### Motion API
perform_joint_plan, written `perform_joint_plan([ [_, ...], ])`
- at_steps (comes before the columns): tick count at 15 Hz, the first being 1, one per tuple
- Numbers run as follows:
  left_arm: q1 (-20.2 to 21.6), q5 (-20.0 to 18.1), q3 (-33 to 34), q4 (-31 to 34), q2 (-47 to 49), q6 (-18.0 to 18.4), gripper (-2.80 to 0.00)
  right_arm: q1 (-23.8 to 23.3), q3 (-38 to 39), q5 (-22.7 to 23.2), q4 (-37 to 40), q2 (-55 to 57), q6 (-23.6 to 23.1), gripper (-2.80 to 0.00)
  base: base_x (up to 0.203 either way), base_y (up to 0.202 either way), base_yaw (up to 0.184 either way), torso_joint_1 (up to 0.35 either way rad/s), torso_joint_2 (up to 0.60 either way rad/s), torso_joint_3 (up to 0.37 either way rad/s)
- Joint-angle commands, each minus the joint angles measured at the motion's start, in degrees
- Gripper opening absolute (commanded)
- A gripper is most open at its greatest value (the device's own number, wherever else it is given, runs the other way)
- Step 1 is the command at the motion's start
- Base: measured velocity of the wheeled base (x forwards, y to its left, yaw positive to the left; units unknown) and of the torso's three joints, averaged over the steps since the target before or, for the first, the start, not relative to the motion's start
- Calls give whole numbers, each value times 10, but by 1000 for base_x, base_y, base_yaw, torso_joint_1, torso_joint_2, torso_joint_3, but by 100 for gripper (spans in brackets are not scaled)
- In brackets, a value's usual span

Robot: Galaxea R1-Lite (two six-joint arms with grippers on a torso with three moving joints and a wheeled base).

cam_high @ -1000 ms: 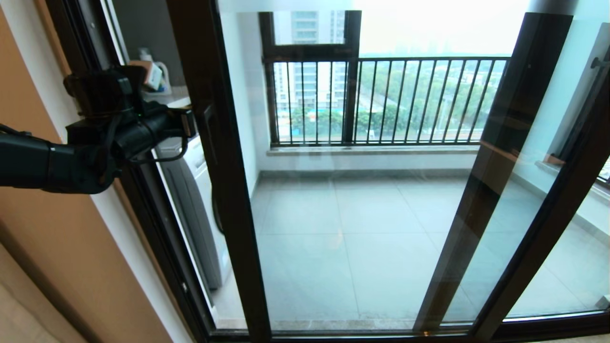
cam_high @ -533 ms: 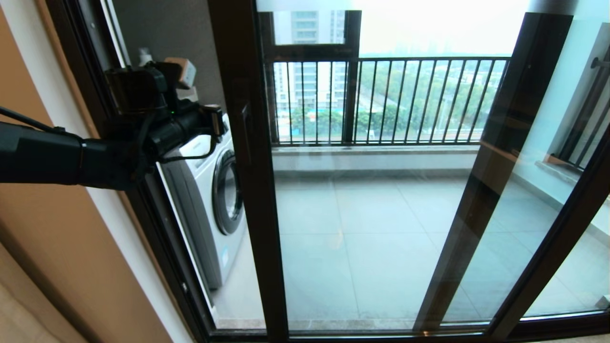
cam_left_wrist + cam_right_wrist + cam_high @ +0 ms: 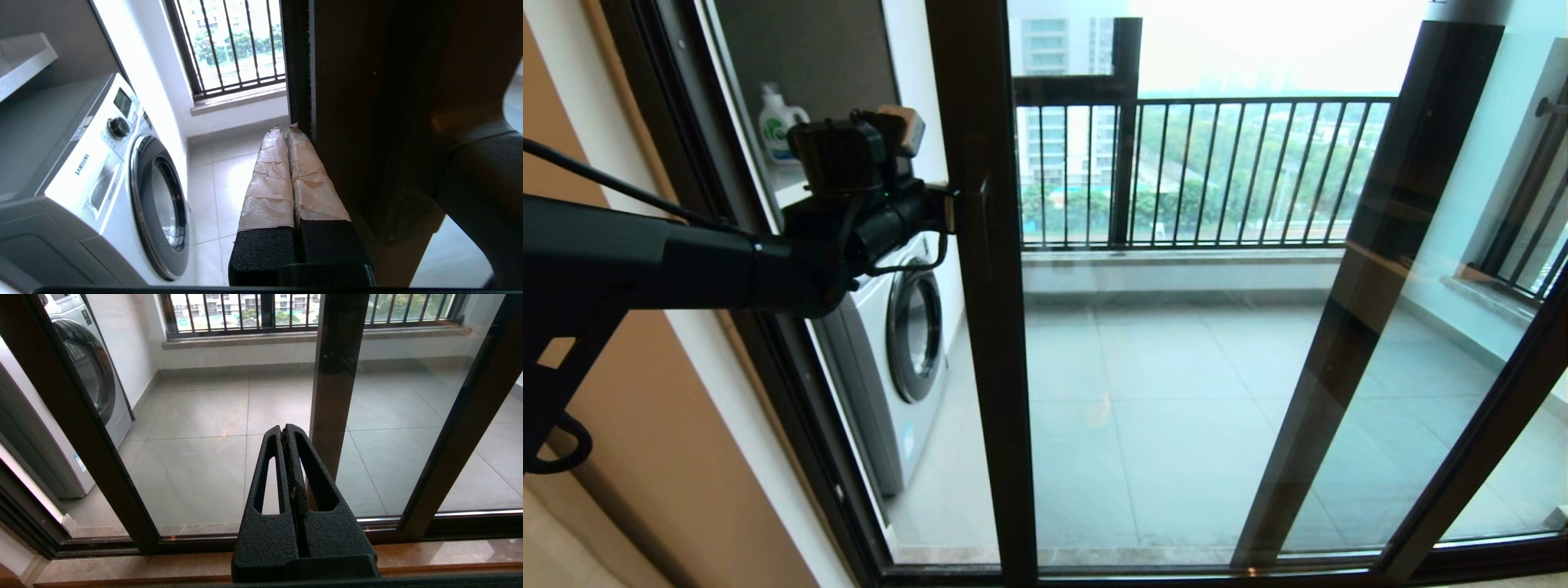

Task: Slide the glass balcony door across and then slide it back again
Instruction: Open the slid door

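We reckon the glass balcony door [image 3: 1176,327] is heavy and stiff, gliding only along its floor track, its glass not a place to press; its leading upright is the place to push. That upright stands just beside the washing machine [image 3: 894,359], long axis vertical. Our left pincer [image 3: 289,132], fingers pressed together and holding nothing, bears sideways against it; the right pincer [image 3: 286,435], also closed and empty, hangs idle facing the glass

Grey-tiled balcony floor [image 3: 1176,392], white washing machine [image 3: 890,359] at left, black-barred window [image 3: 1201,171], hazy daylight
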Motion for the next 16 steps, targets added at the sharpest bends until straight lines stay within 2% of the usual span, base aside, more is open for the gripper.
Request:
perform_joint_plan([
  [1, -23, 6, -28, 6, 25, 1, -280, 0, 6, -1, 0, -1, 0, -280, 0, 0, 0, 0, 0, 0],
  [6, -60, 10, -111, 52, 60, 1, -280, 0, 6, 0, -1, -1, 0, -280, 0, 0, 0, 0, 0, 0],
  [10, -80, 17, -139, 54, 80, 9, -280, 0, 6, 0, 0, -1, 0, -280, 0, 0, 0, 0, 0, 0],
  [16, -118, 18, -144, 65, 78, 10, -280, 0, 6, 0, 0, -1, 0, -280, 0, 0, 0, 0, 0, 0],
])
